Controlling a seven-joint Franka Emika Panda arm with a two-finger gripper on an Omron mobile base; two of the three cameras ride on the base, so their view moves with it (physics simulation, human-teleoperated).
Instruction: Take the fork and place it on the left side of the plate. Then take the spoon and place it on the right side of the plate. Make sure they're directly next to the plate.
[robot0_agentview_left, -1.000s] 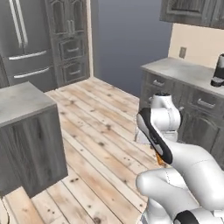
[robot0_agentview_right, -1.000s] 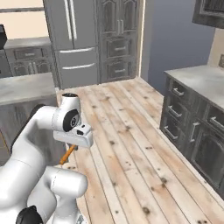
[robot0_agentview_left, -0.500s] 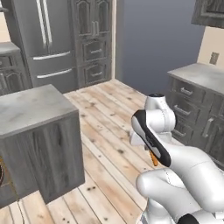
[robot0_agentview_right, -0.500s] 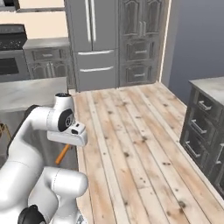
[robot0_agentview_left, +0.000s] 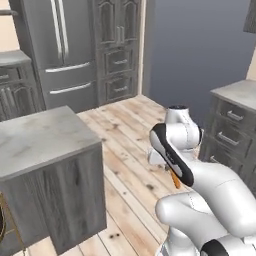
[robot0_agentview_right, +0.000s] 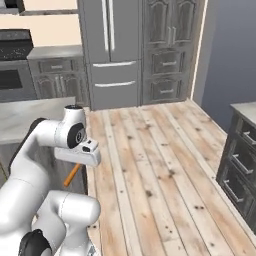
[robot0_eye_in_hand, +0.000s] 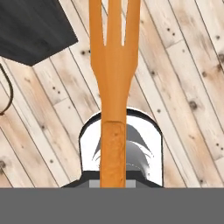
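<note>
The orange fork (robot0_eye_in_hand: 113, 83) runs up the middle of the hand view, tines toward the top, over the plank floor. My gripper (robot0_eye_in_hand: 113, 178) is shut on its handle. From the right base view the fork (robot0_agentview_right: 73, 174) sticks down and left out of the gripper (robot0_agentview_right: 80, 162), below the white hand and held close to my body. In the left base view a short orange piece of the fork (robot0_agentview_left: 174, 179) peeks out behind the forearm. The spoon and the plate are out of view.
A grey island block (robot0_agentview_left: 42, 145) stands at my left. The steel fridge (robot0_agentview_left: 55, 50) and tall dark cabinets (robot0_agentview_right: 170, 50) lie ahead, a stove (robot0_agentview_right: 15, 75) at far left, and dark drawer units (robot0_agentview_right: 245, 165) at right. Wooden floor (robot0_agentview_right: 160, 165) stretches between them.
The whole picture has swung: the base has turned, bringing the fridge, tall cabinets and island more to the centre. The arm keeps its pose with the fork still gripped.
</note>
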